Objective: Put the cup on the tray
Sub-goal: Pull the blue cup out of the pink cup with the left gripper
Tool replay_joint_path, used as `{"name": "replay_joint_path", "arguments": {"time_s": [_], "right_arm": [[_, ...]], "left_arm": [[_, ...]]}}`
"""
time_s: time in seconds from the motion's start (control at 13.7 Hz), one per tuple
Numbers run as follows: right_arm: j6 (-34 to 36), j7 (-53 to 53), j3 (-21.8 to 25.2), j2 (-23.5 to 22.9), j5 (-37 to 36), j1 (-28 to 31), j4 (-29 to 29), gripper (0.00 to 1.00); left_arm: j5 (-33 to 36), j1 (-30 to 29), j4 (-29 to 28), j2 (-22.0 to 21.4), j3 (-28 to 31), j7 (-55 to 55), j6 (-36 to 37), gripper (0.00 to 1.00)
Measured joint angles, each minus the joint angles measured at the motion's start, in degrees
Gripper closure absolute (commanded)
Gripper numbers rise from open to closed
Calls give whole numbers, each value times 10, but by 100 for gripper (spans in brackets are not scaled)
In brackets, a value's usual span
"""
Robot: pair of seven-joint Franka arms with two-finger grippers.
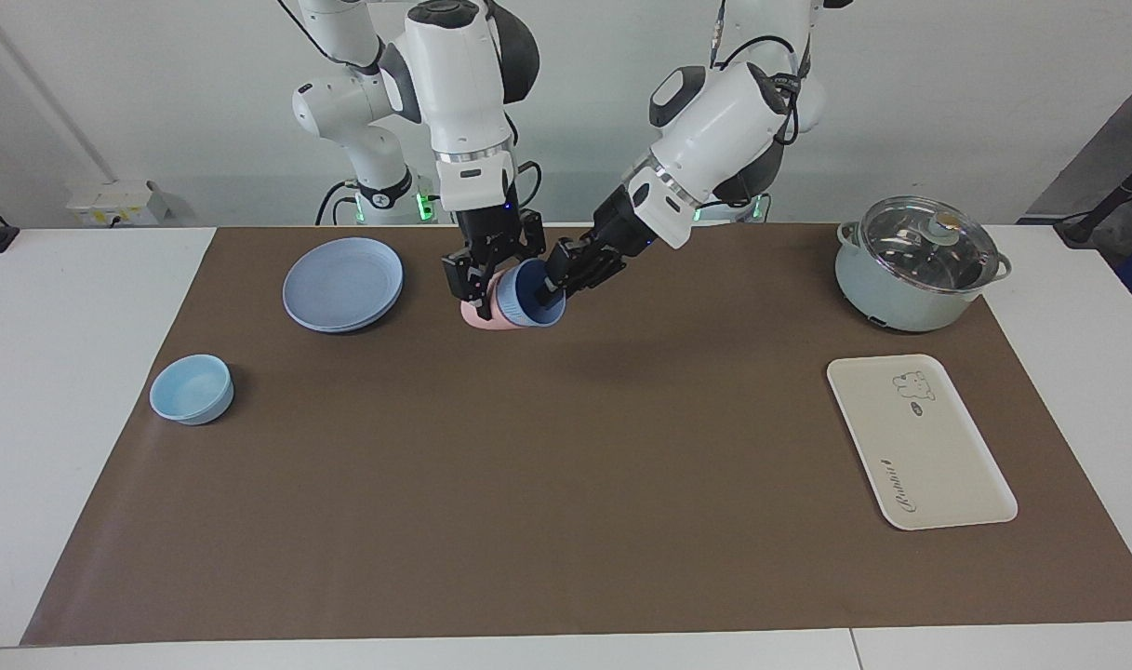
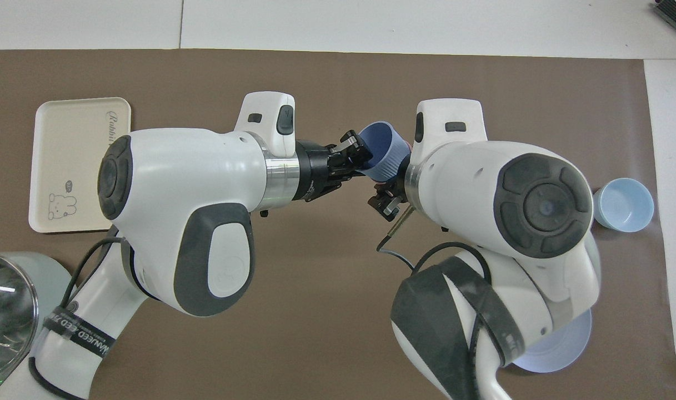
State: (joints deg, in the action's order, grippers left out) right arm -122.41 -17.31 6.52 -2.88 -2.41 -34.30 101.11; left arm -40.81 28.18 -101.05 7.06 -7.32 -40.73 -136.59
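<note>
My right gripper [image 1: 489, 279] is shut on the salmon-pink tumbler, with the periwinkle-blue cup [image 1: 531, 302] nested in it, and holds them tilted, mouth sideways, above the brown mat beside the blue plate. The cup also shows in the overhead view [image 2: 385, 149]. The salmon-pink tumbler [image 1: 477, 314] shows against the cup's base. My left gripper [image 1: 553, 277] has reached across and is at the cup's rim, also seen in the overhead view [image 2: 353, 158]. The cream-white tray [image 1: 919, 442] lies flat toward the left arm's end of the table and also shows in the overhead view [image 2: 74, 161].
A pale green pot with a glass lid [image 1: 919, 265] stands nearer to the robots than the tray. A round blue plate [image 1: 342, 284] and a low light-blue bowl [image 1: 192, 389] lie toward the right arm's end. A brown mat [image 1: 566, 484] covers the table.
</note>
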Motion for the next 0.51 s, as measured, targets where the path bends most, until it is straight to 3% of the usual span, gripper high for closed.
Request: {"name": "replay_joint_path", "arguments": {"time_s": [0.22, 0.51], "right_arm": [[0, 2, -1, 1, 0, -1, -1, 100], [0, 3, 0, 0, 0, 0, -1, 100]], "left_arm": [[18, -4, 35, 6, 10, 0, 59, 100], [69, -55, 146, 32, 16, -1, 164, 100]]}}
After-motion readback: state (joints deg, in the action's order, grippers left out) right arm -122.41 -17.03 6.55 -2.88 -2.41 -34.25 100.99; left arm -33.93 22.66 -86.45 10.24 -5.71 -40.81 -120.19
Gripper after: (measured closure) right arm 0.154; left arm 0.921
